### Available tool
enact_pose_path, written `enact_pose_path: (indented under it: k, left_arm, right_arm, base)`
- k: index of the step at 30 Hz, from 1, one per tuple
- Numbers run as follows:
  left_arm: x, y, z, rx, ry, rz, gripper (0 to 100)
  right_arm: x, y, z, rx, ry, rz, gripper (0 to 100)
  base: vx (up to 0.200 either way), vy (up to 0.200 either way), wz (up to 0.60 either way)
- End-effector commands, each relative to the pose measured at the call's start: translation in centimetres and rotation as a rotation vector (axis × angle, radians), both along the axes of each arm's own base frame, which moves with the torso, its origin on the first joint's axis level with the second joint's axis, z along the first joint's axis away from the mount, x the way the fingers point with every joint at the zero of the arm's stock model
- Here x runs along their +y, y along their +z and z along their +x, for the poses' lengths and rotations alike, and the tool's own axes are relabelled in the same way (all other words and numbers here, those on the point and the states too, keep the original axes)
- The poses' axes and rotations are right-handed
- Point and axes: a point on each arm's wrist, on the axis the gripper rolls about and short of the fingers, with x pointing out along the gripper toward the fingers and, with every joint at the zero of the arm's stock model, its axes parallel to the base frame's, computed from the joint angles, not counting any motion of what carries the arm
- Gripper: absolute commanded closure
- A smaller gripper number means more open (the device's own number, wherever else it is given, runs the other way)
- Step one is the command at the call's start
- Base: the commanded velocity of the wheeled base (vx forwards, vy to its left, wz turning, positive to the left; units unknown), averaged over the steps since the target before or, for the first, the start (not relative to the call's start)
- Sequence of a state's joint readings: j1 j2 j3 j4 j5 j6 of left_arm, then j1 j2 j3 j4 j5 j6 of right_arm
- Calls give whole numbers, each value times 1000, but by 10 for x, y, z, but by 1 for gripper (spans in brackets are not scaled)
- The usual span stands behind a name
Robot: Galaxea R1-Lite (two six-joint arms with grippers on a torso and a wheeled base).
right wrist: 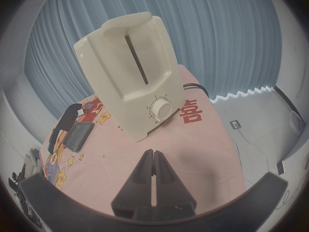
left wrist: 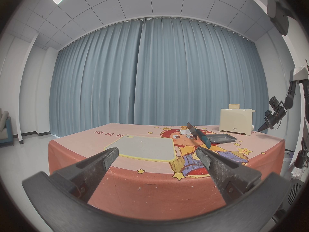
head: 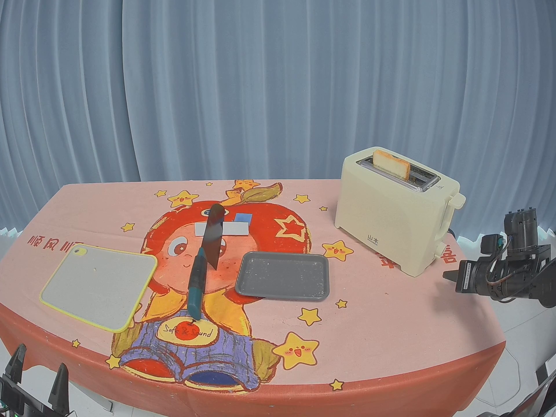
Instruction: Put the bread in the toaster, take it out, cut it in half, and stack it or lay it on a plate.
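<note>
Showing a slice of toasted bread [head: 392, 164] standing up out of the top slot of a cream plastic toaster [head: 397, 215], at the far right of a table draped in a pink cartoon-print tablecloth [head: 376, 331]. Finds the toaster's side lever [right wrist: 127, 24] at the top of its track, above a round white dial [right wrist: 161, 110].

Catches the right gripper [head: 447, 274] near the toaster's lever end but apart from it, with black fingers pressed together on nothing, pointed at the appliance from the cloth's right edge. Puts the left gripper [left wrist: 156, 152] low before the table's near left corner, with fingers spread wide and empty.

Places a grey rectangular plastic plate [head: 284, 275] bare at the middle of the cloth, near the toaster's left side and well apart from the bread. Lays a kitchen knife [head: 202, 259] with teal handle and dark blade just beside the plate's left edge, handle toward the robot and blade tilted up off the cloth. Leaves unclear what props the blade. Sets a small white strip [head: 234, 228] on the cloth just behind it.

Rests a pale grey cutting board [head: 98, 285] with a yellow-green rim flat at the left, apart from the knife. Backs the scene with a pleated blue-grey curtain [head: 278, 76].
</note>
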State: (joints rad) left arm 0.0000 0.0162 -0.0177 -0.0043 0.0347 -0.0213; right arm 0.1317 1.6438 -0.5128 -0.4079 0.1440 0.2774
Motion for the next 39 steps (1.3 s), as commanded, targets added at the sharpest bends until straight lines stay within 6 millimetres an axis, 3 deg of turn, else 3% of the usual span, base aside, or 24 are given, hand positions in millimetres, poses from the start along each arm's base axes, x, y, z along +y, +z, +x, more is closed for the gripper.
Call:
enact_pose_path:
  k: [1,11,39]
  left_arm:
    - [0,-5,1,10,1,0,0]
    - [0,-5,1,10,-1,0,0]
    - [0,-5,1,10,1,0,0]
  right_arm:
    - [0,-2,3,8,-1,-2,100]
    - [0,-19,12,66,-39,-45,100]
    - [-4,-29,26,65,-74,-19,100]
  base:
    - [0,0,0]
    - [0,0,0]
    - [0,0,0]
